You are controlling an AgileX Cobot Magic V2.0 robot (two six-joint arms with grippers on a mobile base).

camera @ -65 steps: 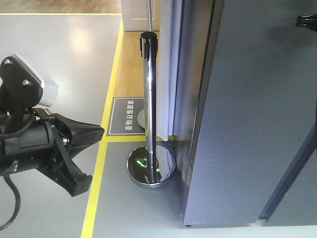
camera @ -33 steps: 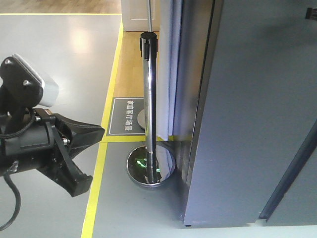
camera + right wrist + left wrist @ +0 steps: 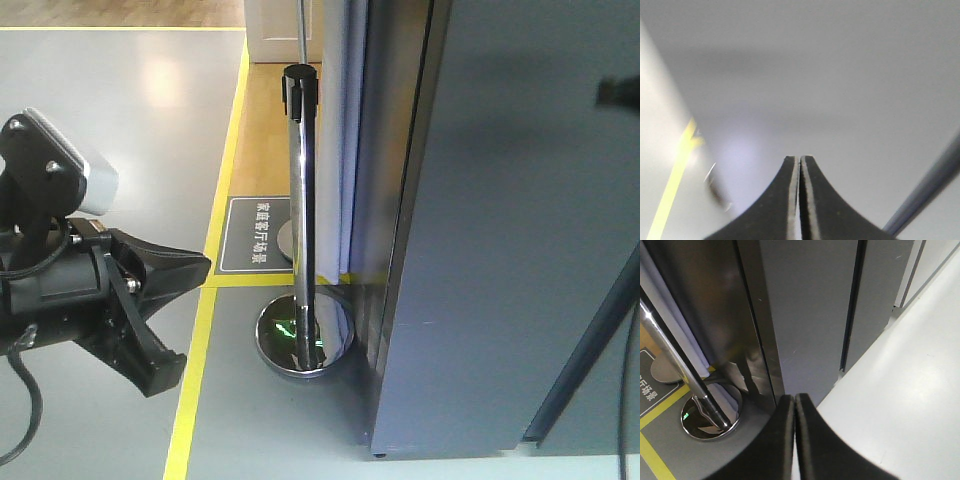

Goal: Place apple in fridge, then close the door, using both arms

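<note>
Only thing that's moved: the black blurry bit of your right arm (image 3: 617, 92) at the far right edge sits lower against the grey face than it did a moment ago, and a thin dark cable now shows down that edge. The left arm (image 3: 90, 290) hasn't budged.

Left tool (image 3: 794, 402): fingers pressed together, nothing between them. Right tool (image 3: 799, 162): same, closed tight and empty.

The apple isn't in any view. Neither tool has it and none of the fridge's white interior shows, so you can't confirm what's in there (my guess is it's already inside, but that's only a guess).

The fridge (image 3: 400, 200) stands upright to the right of the left tool, and the door (image 3: 520, 250) shows only its dark grey outer face. From the left wrist you see a narrow dark vertical seam (image 3: 852, 305) between the panels, so I'd say the door is shut or nearly shut.

The relation that matters: the door's long axis runs straight up and down, and your right tool is nose-on to a flat grey surface, probably that face. So the right arm is the nearer one for any last push. The left tool sits well left, with the chrome post (image 3: 300, 200) between it and the fridge side.
</note>
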